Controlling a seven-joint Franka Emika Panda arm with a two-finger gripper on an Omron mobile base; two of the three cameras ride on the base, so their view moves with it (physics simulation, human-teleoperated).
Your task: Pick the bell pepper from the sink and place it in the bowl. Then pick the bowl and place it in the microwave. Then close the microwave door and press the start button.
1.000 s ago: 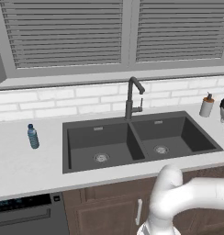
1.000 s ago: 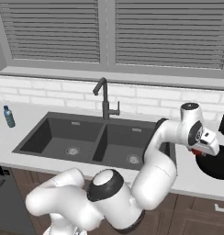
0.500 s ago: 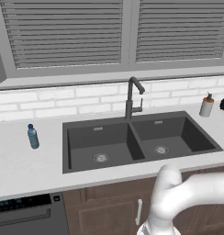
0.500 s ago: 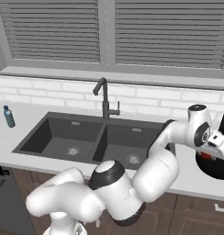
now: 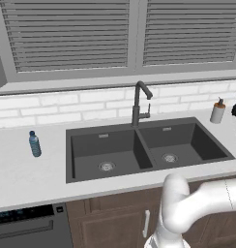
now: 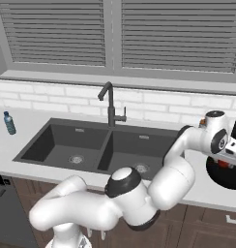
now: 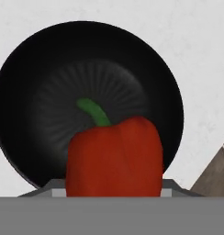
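The red bell pepper (image 7: 114, 158) with its green stem hangs low in the hand view, directly above the round black bowl (image 7: 40, 92). My fingertips show on either side of its body. In the right base view my gripper (image 6: 227, 162) is far out to the right, shut on the bell pepper (image 6: 225, 164), just over the bowl (image 6: 231, 180) on the white counter. The dark double sink (image 5: 149, 150) (image 6: 100, 145) lies to the left with both basins bare. The microwave is out of view.
A tall dark faucet (image 5: 138, 104) stands behind the sink. On the left counter is a small water bottle (image 5: 35, 144), and a soap dispenser (image 5: 217, 112) stands at the back right. Window blinds run along the wall, and a dishwasher front (image 5: 28, 227) sits lower left.
My arm has swung a little further right with the pepper, bringing it over the bowl. Nothing else has moved.
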